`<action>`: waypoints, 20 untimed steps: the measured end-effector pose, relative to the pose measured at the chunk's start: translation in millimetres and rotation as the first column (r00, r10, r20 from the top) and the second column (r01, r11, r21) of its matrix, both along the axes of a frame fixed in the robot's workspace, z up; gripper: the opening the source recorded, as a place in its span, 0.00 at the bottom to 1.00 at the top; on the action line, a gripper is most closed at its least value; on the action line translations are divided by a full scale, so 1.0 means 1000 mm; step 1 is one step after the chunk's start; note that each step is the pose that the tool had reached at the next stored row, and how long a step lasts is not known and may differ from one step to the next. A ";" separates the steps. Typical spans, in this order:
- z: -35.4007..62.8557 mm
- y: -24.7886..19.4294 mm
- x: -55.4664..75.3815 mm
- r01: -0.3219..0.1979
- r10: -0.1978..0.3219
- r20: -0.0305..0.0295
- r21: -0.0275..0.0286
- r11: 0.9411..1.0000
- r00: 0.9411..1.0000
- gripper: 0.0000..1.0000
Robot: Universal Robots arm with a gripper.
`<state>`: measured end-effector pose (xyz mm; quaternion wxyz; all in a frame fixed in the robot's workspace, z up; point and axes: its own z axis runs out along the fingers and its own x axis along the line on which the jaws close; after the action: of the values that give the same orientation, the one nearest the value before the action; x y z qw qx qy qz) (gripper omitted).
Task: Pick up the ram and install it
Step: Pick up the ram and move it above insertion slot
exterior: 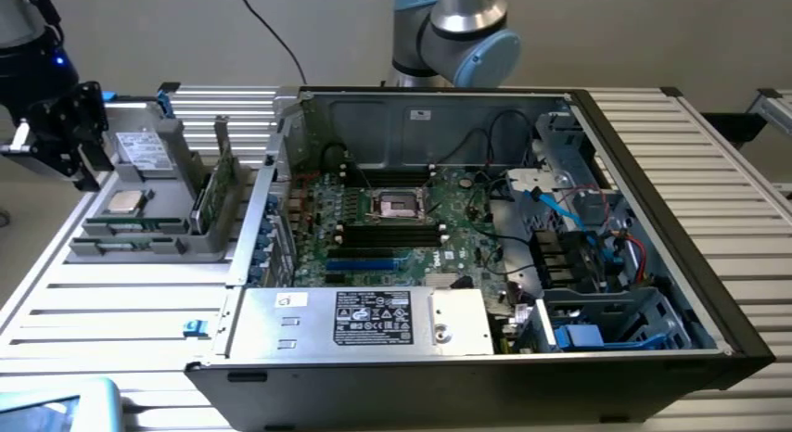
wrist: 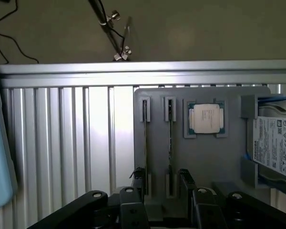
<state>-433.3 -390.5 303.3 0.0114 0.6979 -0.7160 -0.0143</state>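
Two ram sticks are on record, both standing on edge in adjoining slots of the grey holder point(wrist: 205, 162): the ram point(wrist: 170, 138) nearer the processor point(wrist: 206, 118), and a second stick point(wrist: 145, 138) just beside it on the far side. A hard drive point(wrist: 274, 145) sits in the same holder beyond the processor. The holder rests on the slatted surface point(wrist: 62, 143), at the exterior view's left of the open computer case point(exterior: 644, 172).

Progress: judged to be at the very start. Neither stick is lifted from its slot. On the motherboard point(exterior: 465, 223) inside the case, the dark memory slots point(exterior: 389, 234) below the processor socket appear unfilled, so both pickup and installation remain outstanding.

Tool point(wrist: 162, 183): positioned over the near end of the holder, well apart from the case. Its dark fingers point(wrist: 186, 179) are spread wide with a clear gap between them, and nothing is held in that gap. The ram lines up with the gap, while the second stick lines up close to the other finger. No contact with either stick is visible. Whether the fingers touch the holder itself cannot be determined.
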 end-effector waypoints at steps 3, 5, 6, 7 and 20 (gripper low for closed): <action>-0.0054 0.0000 0.000 0.000 0.000 0.000 0.000 1.000 1.000 0.43; -0.0091 0.0000 0.000 0.000 0.000 0.000 0.000 1.000 1.000 0.43; -0.0109 0.0000 0.000 0.000 0.000 0.000 0.000 1.000 1.000 0.43; -0.0127 0.0000 0.000 0.000 0.000 0.000 0.000 1.000 1.000 0.43; -0.0363 -0.0041 0.007 0.000 0.000 0.000 0.000 1.000 1.000 0.43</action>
<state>-426.8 -394.5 267.0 0.0113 0.6979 -0.7160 -0.0143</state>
